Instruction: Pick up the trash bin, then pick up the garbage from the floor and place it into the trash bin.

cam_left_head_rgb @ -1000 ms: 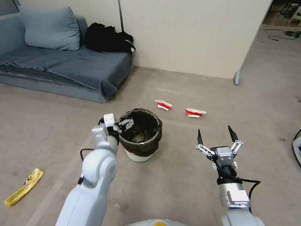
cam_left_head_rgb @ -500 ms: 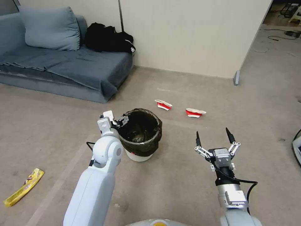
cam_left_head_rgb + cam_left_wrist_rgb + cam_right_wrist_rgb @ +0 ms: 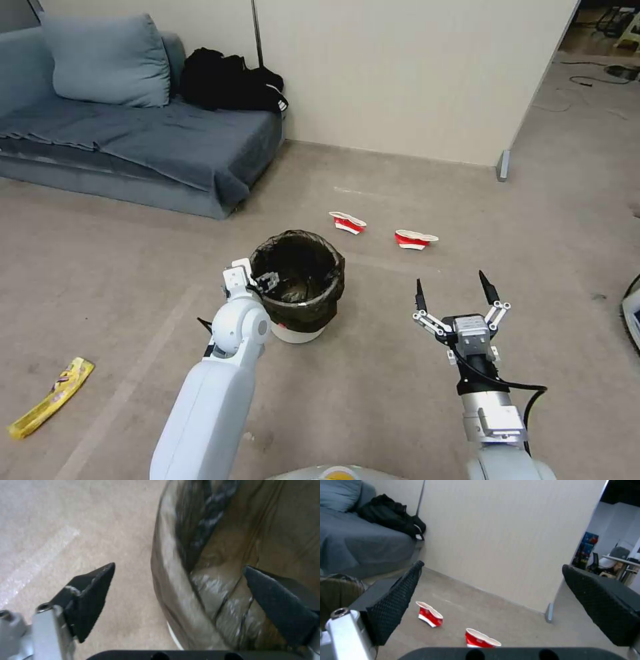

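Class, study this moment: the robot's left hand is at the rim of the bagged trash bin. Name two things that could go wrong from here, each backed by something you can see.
1. The left hand is open astride the rim of the trash bin, one finger inside against loose bag film. Closing might pinch only bag, so the bin could slip.

2. The grip sits at one side of the rim, so the bin may tilt when lifted.

The right hand hangs open, short of the crushed cups.

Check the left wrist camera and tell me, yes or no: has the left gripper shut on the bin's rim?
No. The left gripper is open, with one finger outside the trash bin and the other inside, straddling the bagged rim.
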